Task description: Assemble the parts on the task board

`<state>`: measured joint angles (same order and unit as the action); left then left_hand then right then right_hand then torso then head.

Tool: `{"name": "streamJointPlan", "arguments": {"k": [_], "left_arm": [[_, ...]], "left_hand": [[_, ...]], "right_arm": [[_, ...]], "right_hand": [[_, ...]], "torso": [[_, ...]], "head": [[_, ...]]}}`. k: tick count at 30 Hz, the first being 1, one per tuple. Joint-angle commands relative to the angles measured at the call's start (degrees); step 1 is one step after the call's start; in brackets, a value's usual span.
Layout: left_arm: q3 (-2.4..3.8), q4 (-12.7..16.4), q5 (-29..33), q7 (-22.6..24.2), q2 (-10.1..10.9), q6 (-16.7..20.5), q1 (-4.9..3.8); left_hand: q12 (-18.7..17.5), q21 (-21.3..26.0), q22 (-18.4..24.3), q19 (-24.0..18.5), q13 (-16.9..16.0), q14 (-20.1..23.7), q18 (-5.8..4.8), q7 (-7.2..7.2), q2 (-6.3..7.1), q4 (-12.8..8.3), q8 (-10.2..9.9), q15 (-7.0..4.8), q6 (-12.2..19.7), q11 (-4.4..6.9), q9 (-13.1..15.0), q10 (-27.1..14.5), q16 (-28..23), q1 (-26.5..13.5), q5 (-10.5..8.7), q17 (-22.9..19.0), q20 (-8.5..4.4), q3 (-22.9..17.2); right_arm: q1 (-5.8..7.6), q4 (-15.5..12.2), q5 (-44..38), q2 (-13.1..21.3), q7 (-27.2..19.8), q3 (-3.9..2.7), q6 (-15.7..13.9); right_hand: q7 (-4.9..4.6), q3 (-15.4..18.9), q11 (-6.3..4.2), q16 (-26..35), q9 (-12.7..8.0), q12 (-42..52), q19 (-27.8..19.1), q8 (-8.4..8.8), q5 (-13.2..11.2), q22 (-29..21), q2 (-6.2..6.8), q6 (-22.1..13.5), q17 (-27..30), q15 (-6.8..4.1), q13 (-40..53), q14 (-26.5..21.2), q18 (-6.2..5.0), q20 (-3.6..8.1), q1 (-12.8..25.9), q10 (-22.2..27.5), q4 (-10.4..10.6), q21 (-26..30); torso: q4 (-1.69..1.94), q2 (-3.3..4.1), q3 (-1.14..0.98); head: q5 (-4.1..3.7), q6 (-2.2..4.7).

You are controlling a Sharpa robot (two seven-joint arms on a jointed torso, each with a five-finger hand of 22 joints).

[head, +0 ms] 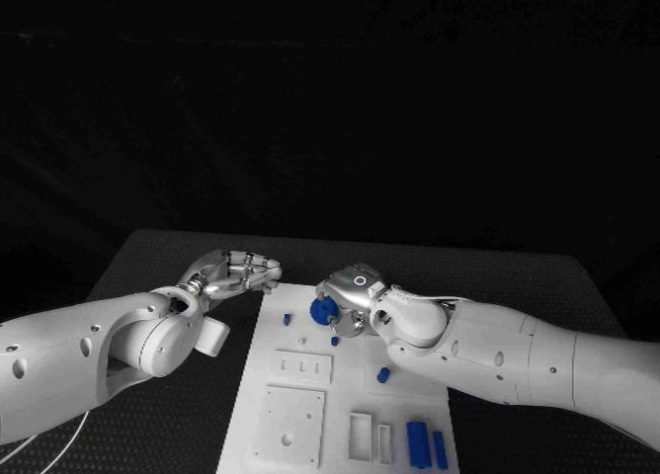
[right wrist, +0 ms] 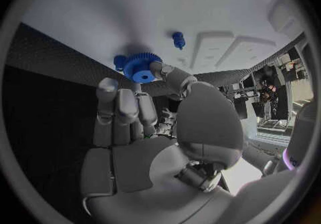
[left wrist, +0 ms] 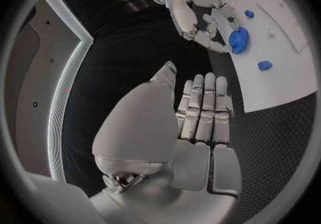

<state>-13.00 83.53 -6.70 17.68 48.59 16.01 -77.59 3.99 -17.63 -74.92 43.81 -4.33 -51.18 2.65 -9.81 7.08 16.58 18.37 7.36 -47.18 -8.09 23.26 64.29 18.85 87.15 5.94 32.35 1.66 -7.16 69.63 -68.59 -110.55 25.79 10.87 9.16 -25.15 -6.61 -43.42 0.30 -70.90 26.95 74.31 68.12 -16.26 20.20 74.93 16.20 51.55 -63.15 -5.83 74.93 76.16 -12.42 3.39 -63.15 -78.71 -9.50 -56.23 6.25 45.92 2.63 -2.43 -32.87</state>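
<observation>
No readable text, no labels, no numbers (task board (head: 274,375) unmarked)

Task board (head: 294,415) near edge cut by head view bottom; right robot hand (head: 356,296) partly hides blue gear (head: 323,312).

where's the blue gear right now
In the head view the blue gear sits at the far end of the white board, held in the right hand's fingertips.

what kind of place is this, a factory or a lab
Probably a robotics lab or test cell: a white task board with small blue parts on a black table, the right hand pinching a blue gear.
</observation>
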Motion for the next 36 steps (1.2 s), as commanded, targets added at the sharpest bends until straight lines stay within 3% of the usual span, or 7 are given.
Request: {"name": "streamJointPlan", "arguments": {"k": [1,5,13,15,19,28,36], "left_arm": [[0.07,0.20,0.00,0.44,-0.03,-0.16,-0.11],[0.07,0.20,0.00,0.40,0.01,-0.16,-0.11],[0.07,0.22,0.00,0.40,0.01,-0.14,-0.11],[0.07,0.21,0.00,0.41,0.02,-0.12,-0.11],[0.07,0.17,0.00,0.40,-0.03,-0.13,-0.11],[0.07,0.17,0.00,0.42,-0.03,-0.11,-0.11],[0.07,0.22,0.00,0.41,-0.01,-0.09,-0.11]], "left_hand": [[-0.10,0.38,-1.12,-0.20,0.01,0.47,1.09,-0.27,-0.16,0.01,-0.33,0.05,0.07,0.04,-0.07,-0.34,-0.35,-0.17,-0.16,0.06,-0.04,0.29],[-0.11,0.38,-1.12,-0.20,0.01,0.47,1.09,-0.28,-0.16,0.03,-0.33,0.05,0.07,0.03,-0.08,-0.35,-0.36,-0.19,-0.16,0.07,-0.04,0.29],[-0.11,0.38,-1.12,-0.19,0.01,0.46,1.09,-0.31,-0.16,0.03,-0.34,0.06,0.08,0.01,-0.08,-0.36,-0.39,-0.21,-0.16,0.09,-0.04,0.29],[-0.11,0.38,-1.12,-0.19,0.01,0.46,1.10,-0.31,-0.16,0.02,-0.34,0.06,0.08,0.01,-0.08,-0.36,-0.40,-0.20,-0.16,0.10,-0.04,0.29],[-0.10,0.38,-1.12,-0.19,0.01,0.45,1.10,-0.31,-0.16,0.01,-0.34,0.06,0.08,0.02,-0.08,-0.36,-0.41,-0.19,-0.15,0.11,-0.04,0.28],[-0.10,0.39,-1.12,-0.18,0.01,0.45,1.11,-0.31,-0.15,-0.01,-0.35,0.05,0.08,0.02,-0.09,-0.36,-0.43,-0.15,-0.15,0.14,-0.05,0.27],[-0.10,0.39,-1.12,-0.18,0.01,0.44,1.11,-0.32,-0.15,-0.01,-0.35,0.06,0.08,0.01,-0.09,-0.37,-0.46,-0.14,-0.15,0.17,-0.04,0.26]], "right_arm": [[-0.22,0.18,0.90,0.10,-0.38,0.18,3.76],[-0.22,0.07,1.20,0.30,-0.44,0.18,4.39],[-0.22,-0.75,1.68,0.84,-0.78,0.18,4.22],[-0.22,-0.79,1.68,0.84,-0.60,0.18,3.86],[-0.22,-0.78,1.49,0.88,-0.31,0.18,3.05],[-0.22,-0.74,1.43,0.90,-0.10,0.18,2.15],[-0.22,-0.82,1.72,0.82,-0.22,0.18,2.23]], "right_hand": [[0.09,-0.01,-0.10,0.25,-0.17,-0.46,-0.43,0.50,1.34,0.51,-0.01,-0.59,0.11,-0.01,1.93,-0.11,-2.58,-0.14,-0.32,0.48,-0.60,0.17],[0.13,-0.23,-0.12,0.28,-0.36,-0.60,-0.46,0.42,4.56,0.52,-0.51,-0.53,0.18,-0.05,1.92,-0.10,-2.58,-0.22,-0.36,0.55,-1.38,0.18],[0.08,-0.14,-0.06,0.25,-0.29,-0.52,-0.42,-0.20,5.19,0.54,-0.92,0.58,0.20,0.01,2.03,-0.06,-2.58,-0.27,0.01,0.46,-1.66,0.14],[-0.04,0.19,0.09,0.19,-0.28,-0.41,-0.37,-0.51,3.53,0.55,-0.88,1.20,0.20,0.14,2.13,-0.02,-2.58,-0.24,0.20,0.37,-1.83,0.09],[-0.05,2.02,0.13,0.14,-0.57,-0.34,-0.31,-0.53,-5.67,0.51,-0.45,1.31,0.22,0.19,2.24,-0.02,-2.58,-0.16,0.96,0.30,-1.79,0.10],[-0.15,2.09,0.17,0.16,-0.72,-0.46,-0.35,-0.46,-6.32,0.47,-0.12,1.25,0.25,0.22,2.17,-0.04,-2.58,-0.13,0.70,0.38,-1.89,0.16],[0.23,2.09,-0.21,0.27,-1.43,-0.75,-0.39,0.71,-6.54,0.40,0.00,-1.07,0.35,-0.09,1.99,-0.08,-2.58,-0.17,-0.07,0.48,-2.09,0.31]], "torso": [[-0.03,-0.02,0.01],[-0.04,0.01,-0.07],[-0.08,0.01,-0.09],[-0.09,0.01,-0.11],[-0.10,0.02,-0.13],[-0.06,0.00,-0.09],[-0.02,-0.02,-0.04]], "head": [[-0.11,-0.06],[-0.09,-0.15],[-0.01,-0.26],[0.01,-0.28],[0.01,-0.29],[-0.03,-0.25],[-0.05,-0.26]]}}
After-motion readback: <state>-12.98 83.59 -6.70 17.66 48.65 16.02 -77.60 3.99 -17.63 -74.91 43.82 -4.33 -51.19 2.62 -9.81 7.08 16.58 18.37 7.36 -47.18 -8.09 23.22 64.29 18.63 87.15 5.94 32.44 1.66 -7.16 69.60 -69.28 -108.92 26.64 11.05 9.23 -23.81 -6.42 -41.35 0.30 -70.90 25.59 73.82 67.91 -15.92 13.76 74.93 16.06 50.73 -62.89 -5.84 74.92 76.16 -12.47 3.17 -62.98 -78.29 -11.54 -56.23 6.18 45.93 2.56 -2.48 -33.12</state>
